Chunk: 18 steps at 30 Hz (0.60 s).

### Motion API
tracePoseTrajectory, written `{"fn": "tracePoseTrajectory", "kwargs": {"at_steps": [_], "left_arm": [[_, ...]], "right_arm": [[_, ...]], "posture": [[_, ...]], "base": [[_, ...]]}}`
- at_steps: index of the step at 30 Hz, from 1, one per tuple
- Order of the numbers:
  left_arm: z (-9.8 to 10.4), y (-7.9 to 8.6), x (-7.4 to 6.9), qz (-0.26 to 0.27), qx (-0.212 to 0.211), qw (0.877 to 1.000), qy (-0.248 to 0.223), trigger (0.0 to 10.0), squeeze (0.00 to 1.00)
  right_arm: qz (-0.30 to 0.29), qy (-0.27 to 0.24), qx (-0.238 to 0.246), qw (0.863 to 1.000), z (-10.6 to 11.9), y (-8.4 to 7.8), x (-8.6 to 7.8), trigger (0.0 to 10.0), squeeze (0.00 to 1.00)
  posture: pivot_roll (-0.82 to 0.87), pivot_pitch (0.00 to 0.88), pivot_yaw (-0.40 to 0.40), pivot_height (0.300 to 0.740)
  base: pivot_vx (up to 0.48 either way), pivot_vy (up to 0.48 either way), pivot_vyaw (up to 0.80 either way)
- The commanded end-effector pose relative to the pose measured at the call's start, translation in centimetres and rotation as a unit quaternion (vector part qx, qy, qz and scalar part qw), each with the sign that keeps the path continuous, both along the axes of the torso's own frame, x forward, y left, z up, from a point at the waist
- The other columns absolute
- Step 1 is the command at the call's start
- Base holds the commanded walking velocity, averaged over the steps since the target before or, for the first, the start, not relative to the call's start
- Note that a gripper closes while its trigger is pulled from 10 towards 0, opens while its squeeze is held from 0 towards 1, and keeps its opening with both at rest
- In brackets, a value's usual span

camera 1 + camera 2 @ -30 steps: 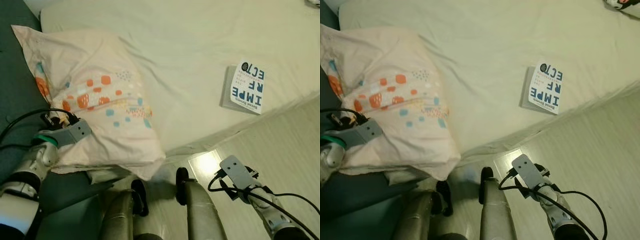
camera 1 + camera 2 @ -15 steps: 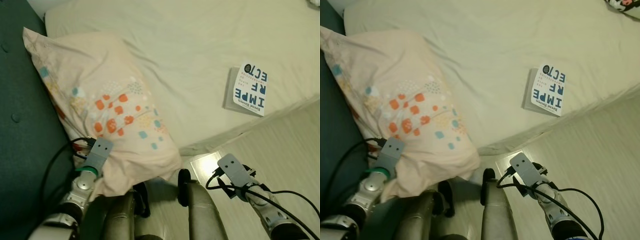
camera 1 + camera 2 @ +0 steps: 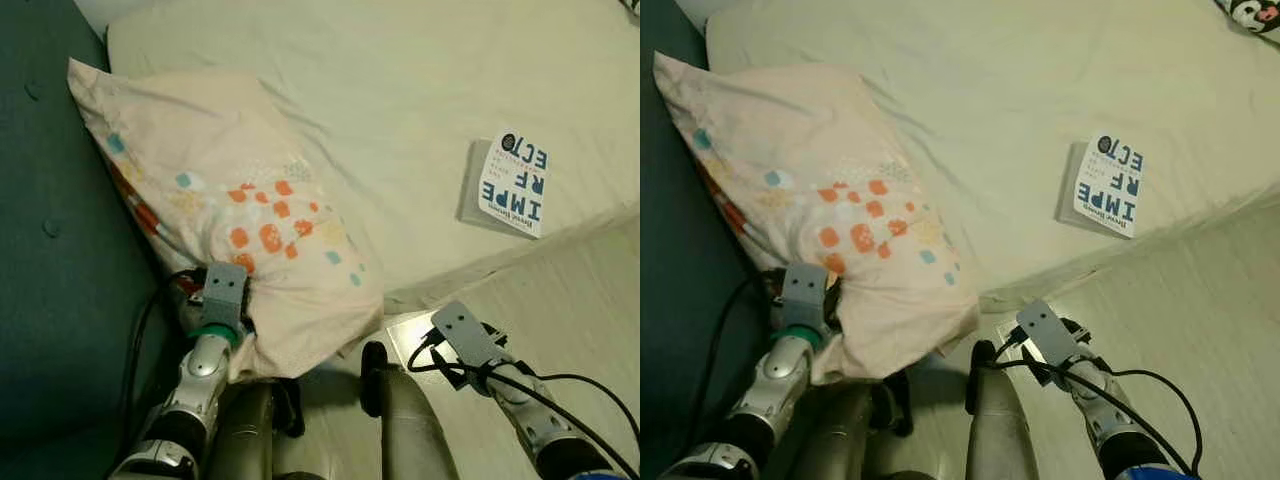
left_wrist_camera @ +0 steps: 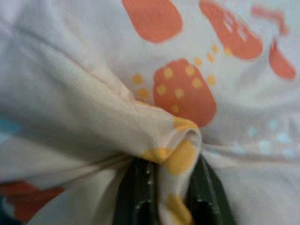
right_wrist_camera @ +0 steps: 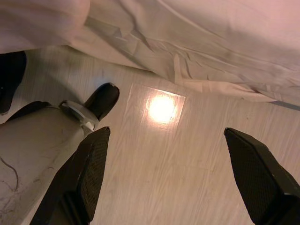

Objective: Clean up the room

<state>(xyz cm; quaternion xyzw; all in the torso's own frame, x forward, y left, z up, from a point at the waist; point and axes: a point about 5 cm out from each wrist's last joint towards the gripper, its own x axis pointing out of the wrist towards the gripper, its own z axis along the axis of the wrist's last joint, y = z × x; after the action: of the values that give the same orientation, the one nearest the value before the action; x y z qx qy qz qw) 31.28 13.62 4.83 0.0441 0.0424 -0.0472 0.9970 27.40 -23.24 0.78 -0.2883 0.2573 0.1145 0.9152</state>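
Pillow (image 3: pixel 235 215): at bed (image 3: pixel 400 100) edge by headboard; soft, light, floppy. My left hand (image 4: pixel 164 197) pinches its patterned fabric; probably slips unless bunched. Right hand (image 5: pixel 164 180) spread, idle above floor.

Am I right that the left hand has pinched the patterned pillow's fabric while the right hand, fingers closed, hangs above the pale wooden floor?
Not quite: the right hand is open, its black fingers spread wide over the pale wooden floor, as the right wrist view shows. The left hand does pinch the cream pillow with orange and blue spots.
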Motion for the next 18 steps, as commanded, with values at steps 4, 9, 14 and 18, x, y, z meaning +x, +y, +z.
{"fn": "tracePoseTrajectory", "kwargs": {"at_steps": [4, 9, 14, 18], "left_arm": [[1.7, 1.3, 1.1, 0.044, 0.003, 0.999, -0.031, 10.0, 1.0], [2.6, 5.3, 1.4, 0.136, 0.087, 0.986, -0.04, 10.0, 1.0], [2.3, 8.6, 0.8, 0.186, 0.167, 0.968, -0.019, 10.0, 1.0], [1.4, 11.0, -0.4, 0.194, 0.232, 0.953, 0.016, 10.0, 1.0]], "right_arm": [[-0.001, 0.024, -0.001, 1.0, -1.3, 0.0, -1.2, 10.0, 0.0], [-0.002, 0.021, 0.001, 1.0, -1.2, 0.1, -1.0, 10.0, 0.0], [-0.003, 0.019, 0.004, 1.0, -1.1, 0.3, -0.7, 10.0, 0.0], [-0.003, 0.017, 0.005, 1.0, -1.0, 0.4, -0.4, 10.0, 0.0]], "posture": [[-0.19, 0.355, 0.113, 0.74], [-0.18, 0.347, 0.115, 0.74], [-0.18, 0.343, 0.117, 0.74], [-0.16, 0.331, 0.119, 0.74]], "base": [[0.0, 0.0, 0.0], [0.0, 0.0, 0.0], [0.0, 0.0, 0.0], [0.0, 0.0, 0.0]]}}
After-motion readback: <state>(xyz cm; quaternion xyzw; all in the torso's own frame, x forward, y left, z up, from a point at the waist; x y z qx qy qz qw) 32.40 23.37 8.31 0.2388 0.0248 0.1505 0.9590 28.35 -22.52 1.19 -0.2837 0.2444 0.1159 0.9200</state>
